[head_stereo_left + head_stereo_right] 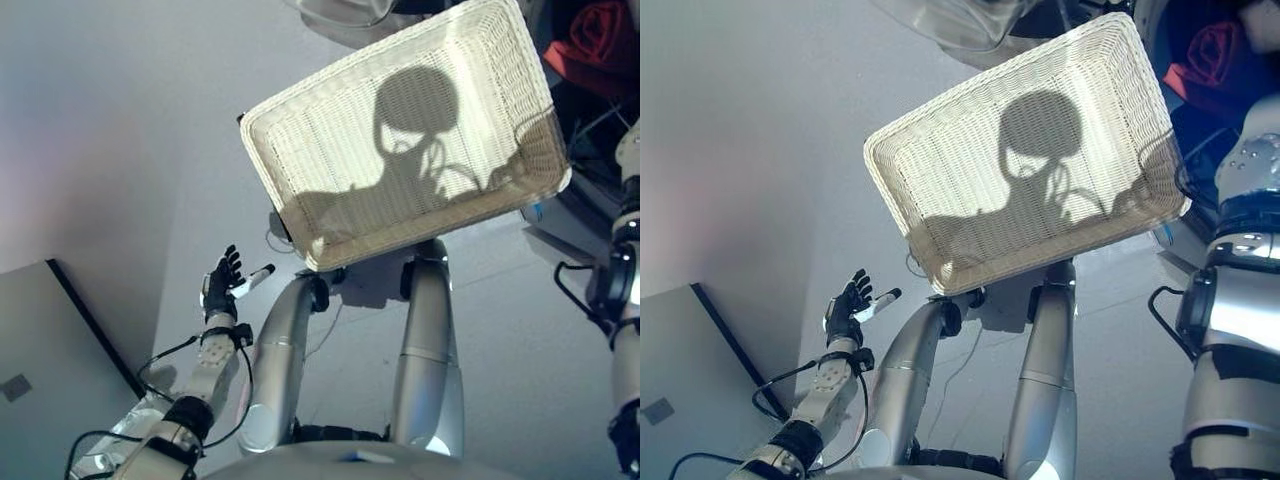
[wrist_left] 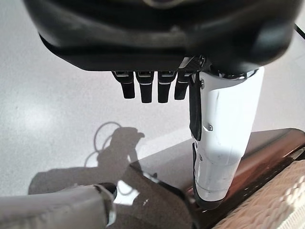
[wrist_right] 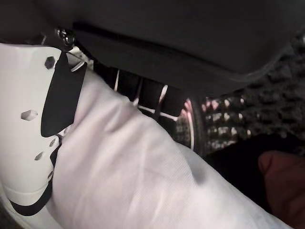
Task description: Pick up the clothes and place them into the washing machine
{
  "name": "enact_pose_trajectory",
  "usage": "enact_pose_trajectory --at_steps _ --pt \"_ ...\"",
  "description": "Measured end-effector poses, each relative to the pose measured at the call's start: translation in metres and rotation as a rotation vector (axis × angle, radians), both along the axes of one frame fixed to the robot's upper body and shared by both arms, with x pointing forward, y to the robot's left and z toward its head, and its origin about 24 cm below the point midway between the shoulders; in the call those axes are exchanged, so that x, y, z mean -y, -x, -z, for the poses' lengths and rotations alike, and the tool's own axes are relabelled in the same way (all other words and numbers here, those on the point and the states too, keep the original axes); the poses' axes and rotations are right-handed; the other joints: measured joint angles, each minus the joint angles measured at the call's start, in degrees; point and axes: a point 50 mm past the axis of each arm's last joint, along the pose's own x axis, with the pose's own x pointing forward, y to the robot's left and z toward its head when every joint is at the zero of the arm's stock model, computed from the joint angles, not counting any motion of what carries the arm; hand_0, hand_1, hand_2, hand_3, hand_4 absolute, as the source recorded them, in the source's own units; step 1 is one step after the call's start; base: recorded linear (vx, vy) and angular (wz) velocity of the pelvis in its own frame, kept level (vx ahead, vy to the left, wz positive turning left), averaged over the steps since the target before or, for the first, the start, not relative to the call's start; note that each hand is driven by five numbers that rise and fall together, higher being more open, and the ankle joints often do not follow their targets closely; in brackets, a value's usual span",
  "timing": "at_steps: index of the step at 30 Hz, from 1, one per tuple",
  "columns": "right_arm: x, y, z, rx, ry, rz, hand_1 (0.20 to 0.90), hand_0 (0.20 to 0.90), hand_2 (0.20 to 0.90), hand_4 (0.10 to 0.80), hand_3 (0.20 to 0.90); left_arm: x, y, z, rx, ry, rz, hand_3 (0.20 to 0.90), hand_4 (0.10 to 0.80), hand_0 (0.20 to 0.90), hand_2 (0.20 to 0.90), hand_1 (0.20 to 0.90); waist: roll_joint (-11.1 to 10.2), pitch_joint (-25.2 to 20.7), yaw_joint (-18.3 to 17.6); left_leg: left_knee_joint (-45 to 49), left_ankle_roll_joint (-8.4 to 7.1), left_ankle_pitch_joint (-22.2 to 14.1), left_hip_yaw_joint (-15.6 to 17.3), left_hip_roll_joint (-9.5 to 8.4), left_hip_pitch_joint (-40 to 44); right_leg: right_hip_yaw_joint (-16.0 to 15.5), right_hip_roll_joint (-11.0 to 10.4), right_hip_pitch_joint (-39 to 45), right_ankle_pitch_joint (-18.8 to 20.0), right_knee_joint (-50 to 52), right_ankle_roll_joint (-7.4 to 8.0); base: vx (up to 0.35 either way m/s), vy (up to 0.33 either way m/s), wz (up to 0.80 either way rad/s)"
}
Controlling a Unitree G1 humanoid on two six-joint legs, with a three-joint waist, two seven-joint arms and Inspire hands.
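**Two hands apart: left loose and empty, right clamped on white cloth**

Two arms show from the head views. The left hand [image 1: 222, 280] is raised low on the robot's left, pointing mostly down, fingers straight and spread, thumb out to the side; it holds nothing and hangs above the grey floor [image 1: 110, 130]. Its wrist view shows the same: short straight fingers [image 2: 143, 88], the white-covered thumb extended, bare floor beyond.

The right arm reaches up along the right edge of the head views, its hand out of sight there. In its own wrist view, the right hand [image 3: 143, 90] has fingers curled over a white garment [image 3: 138, 176], pinched against the thumb. Just beyond lies the washing machine drum [image 3: 248, 114], dark and perforated, with a red garment [image 1: 598, 38] inside.

A white wicker basket [image 1: 400, 140] lies empty between the arms, tilted.
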Motion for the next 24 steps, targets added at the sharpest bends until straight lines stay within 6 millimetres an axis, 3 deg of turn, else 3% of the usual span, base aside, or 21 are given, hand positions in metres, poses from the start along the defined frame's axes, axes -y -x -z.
enact_pose_trajectory --at_steps 6,7,8,15,22,24 --pt "-0.002 0.000 -0.002 0.007 0.006 -0.001 0.200 0.200 0.200 0.300 0.200 -0.005 -0.003 -0.004 0.023 0.009 -0.031 0.900 0.800 0.900 0.900 0.900 0.6 -0.4 0.3 -8.1 -1.48 3.0 -0.7 -1.31 4.6 -0.3 -0.5 0.5 -0.8 0.0 -1.43 0.000 0.020 -0.02" --pt "-0.002 -0.001 -0.003 0.006 0.006 -0.001 0.310 0.310 0.310 0.378 0.310 -0.005 -0.003 -0.005 0.025 0.010 -0.029 0.900 0.800 0.900 0.900 0.900 0.6 -0.4 0.4 -8.9 -1.60 3.4 -0.7 -1.43 5.1 -0.3 -0.5 0.6 -0.7 -0.2 -1.50 0.064 0.039 0.01" --pt "-0.002 -0.001 -0.002 0.003 0.005 -0.001 0.900 0.900 0.900 0.800 0.900 -0.004 -0.003 -0.005 0.028 0.012 -0.027 0.900 0.800 0.900 0.900 0.900 0.7 -0.5 0.3 -10.4 -1.66 4.1 -0.7 -1.68 6.0 -0.3 -0.7 1.0 -0.7 -0.5 -1.52 0.056 0.032 0.07" --pt "0.010 -0.001 0.007 -0.027 -0.035 -0.002 0.900 0.900 0.900 0.800 0.900 -0.004 -0.002 -0.004 0.019 0.012 -0.026 0.900 0.800 0.900 0.900 0.900 2.6 -1.8 1.0 -16.0 -1.51 7.3 -1.5 -2.83 8.6 -1.1 -1.6 3.1 0.4 -3.6 -1.19 0.020 0.014 0.08" --pt "-0.001 -0.003 -0.001 0.049 -0.017 -0.057 0.900 0.900 0.900 0.800 0.900 -0.003 -0.002 -0.003 0.017 0.045 -0.036 0.900 0.800 0.900 0.900 0.900 3.4 -2.4 0.5 -17.4 -1.60 8.3 -2.1 -2.87 8.9 -1.9 -1.7 3.5 1.1 -4.6 -1.40 -0.001 0.012 0.02" --pt "-0.002 -0.005 0.006 0.036 -0.027 -0.055 0.900 0.900 0.900 0.800 0.900 -0.002 -0.002 -0.002 0.014 0.050 -0.037 0.900 0.800 0.900 0.900 0.900 3.6 -2.5 0.7 -18.0 -1.68 8.5 -2.2 -2.79 9.9 -2.1 -1.7 4.3 1.1 -4.9 -1.42 0.000 0.000 0.00"
